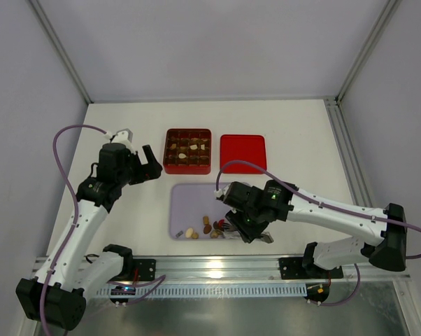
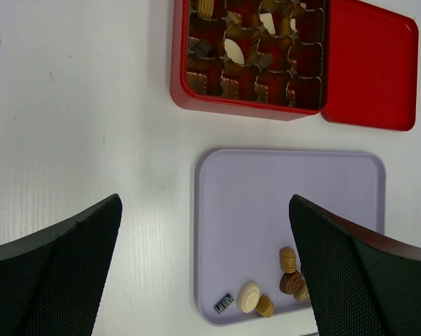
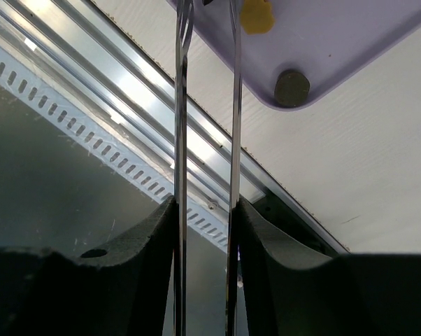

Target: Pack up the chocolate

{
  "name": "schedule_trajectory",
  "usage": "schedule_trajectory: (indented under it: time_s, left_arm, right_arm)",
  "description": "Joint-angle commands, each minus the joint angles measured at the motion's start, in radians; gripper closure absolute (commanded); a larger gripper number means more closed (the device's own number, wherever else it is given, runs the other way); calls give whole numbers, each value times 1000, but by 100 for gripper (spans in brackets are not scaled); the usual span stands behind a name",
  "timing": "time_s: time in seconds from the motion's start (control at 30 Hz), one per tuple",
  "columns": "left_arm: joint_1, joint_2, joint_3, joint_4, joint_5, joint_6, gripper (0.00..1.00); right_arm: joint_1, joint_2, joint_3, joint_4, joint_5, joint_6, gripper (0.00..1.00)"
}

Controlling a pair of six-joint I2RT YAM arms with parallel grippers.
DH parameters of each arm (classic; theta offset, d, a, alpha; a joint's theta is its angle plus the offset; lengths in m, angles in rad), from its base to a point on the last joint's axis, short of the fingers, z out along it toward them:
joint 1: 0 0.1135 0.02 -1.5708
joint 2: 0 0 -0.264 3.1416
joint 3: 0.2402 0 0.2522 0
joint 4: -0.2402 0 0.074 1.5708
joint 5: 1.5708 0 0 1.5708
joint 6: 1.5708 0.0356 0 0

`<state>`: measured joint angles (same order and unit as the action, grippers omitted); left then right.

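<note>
Tweezers (image 3: 181, 105) pinched between right fingers (image 3: 144, 245), tips cut off; left fingers (image 2: 70, 266) spread wide. Chocolate (image 2: 250, 295) on lilac tray (image 2: 287, 182) partly hidden behind one finger; red box (image 2: 179, 77) beyond.

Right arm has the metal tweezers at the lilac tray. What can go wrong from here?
1. The thin metal tweezers, pinched in the right gripper, may twist or slip when squeezing a sweet.
2. The round dark chocolate sits in a corner of the pale lilac tray; a nudge could push it over the rim.
3. The red square box has small cells, several filled; a drop may miss.
</note>
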<state>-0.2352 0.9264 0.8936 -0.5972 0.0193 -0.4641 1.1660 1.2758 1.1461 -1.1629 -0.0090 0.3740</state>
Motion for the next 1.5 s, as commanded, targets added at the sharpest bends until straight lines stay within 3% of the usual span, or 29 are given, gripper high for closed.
schedule_trajectory:
  time_s: [0.0,0.33,0.57,1.03,1.27,1.47]
  left_arm:
    - [5,-6,21,11,-9,4,0]
    - [5,-9,21,11,-10,4,0]
    - [5,-9,21,11,-9,4,0]
    - [5,-11,19,13,-7,4,0]
    - [5,-11,21,11,-4,2,0]
    - [5,-11,21,11,-2,2,0]
  right_arm:
    - [6,5,3,34,4,13,60]
    - [6,23,0,58,46,9,60]
    - [6,25,7,51,44,8,69]
    - [-9,-13,141,-24,55,-4,73]
    - [-92,28,224,-8,67,-64,73]
    - [-230,120,331,112,69,-138,73]
